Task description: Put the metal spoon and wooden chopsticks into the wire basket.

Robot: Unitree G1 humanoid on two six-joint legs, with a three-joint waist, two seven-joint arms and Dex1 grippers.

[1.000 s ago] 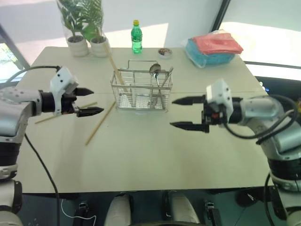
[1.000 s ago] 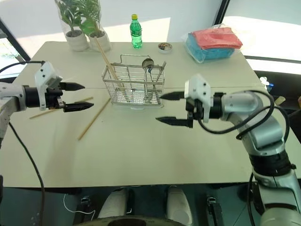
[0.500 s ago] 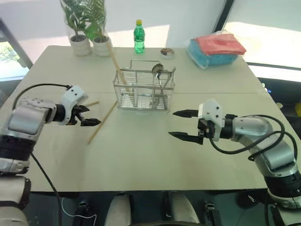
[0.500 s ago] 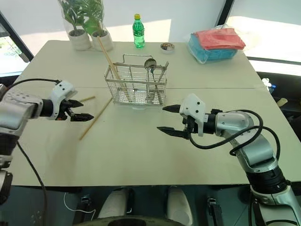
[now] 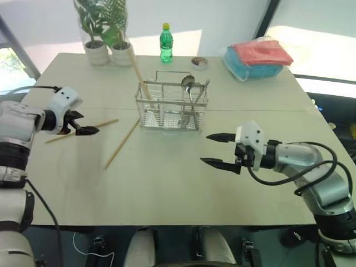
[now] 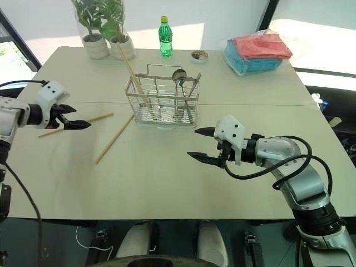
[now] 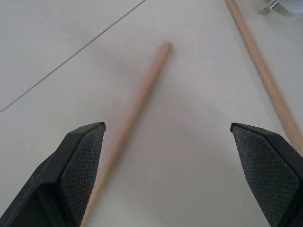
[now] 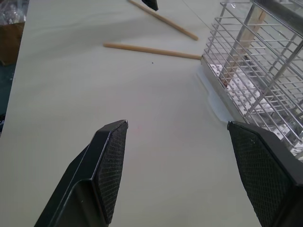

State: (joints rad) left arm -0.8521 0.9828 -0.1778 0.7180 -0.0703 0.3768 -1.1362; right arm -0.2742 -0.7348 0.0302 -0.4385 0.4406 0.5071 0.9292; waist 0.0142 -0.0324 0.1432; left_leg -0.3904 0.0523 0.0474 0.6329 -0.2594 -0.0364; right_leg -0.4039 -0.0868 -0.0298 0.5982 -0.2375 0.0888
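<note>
The wire basket (image 5: pixel 171 105) stands at mid-table. The metal spoon (image 5: pixel 187 83) stands in it, bowl up, and one of the wooden chopsticks (image 5: pixel 136 69) leans out of its left end. Two more chopsticks lie on the table left of the basket, one (image 5: pixel 105 123) farther left and one (image 5: pixel 121 144) nearer the basket. My left gripper (image 5: pixel 84 125) hovers open just over the farther one, which runs between its fingers in the left wrist view (image 7: pixel 137 109). My right gripper (image 5: pixel 206 148) is open and empty, in front of the basket's right end.
Along the table's far edge stand two potted plants (image 5: pixel 103 33), a green bottle (image 5: pixel 166 43), a small dish (image 5: pixel 198 61) and a stack of blue and red cloths (image 5: pixel 258 55). A second metal utensil (image 5: pixel 200 92) leans in the basket.
My left gripper has swung out to the left and now sits over the leftmost chopstick. The right gripper has sunk slightly and stays open. The head view has shifted.
</note>
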